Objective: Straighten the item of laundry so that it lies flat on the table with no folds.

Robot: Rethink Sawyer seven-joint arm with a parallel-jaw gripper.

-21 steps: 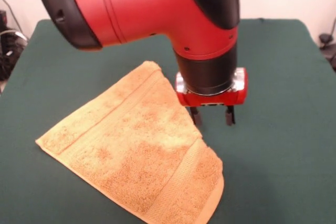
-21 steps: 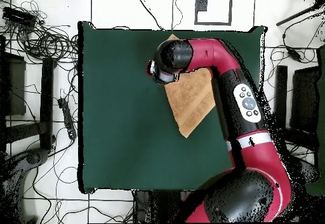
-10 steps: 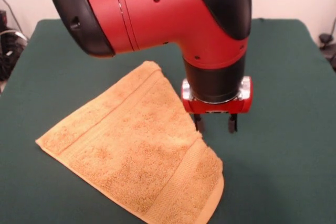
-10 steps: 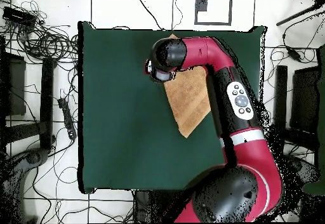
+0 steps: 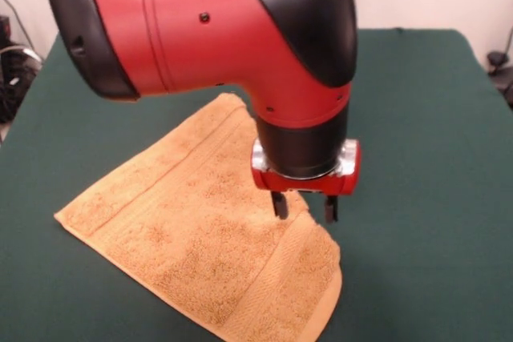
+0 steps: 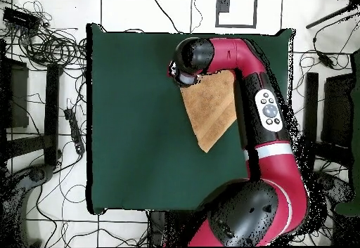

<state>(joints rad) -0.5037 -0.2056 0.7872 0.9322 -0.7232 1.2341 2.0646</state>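
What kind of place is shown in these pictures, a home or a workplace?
Most likely a robotics lab or test room, not a home. A red and black robot arm works over a table covered in green cloth, and loose cables lie tangled on the tiled floor around it. The only household thing is an orange towel.

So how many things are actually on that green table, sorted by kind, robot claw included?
Towels: 1, the golden-orange towel, lying folded.
Robot claws: 1, the gripper, open over the towel's edge.
Total: 2
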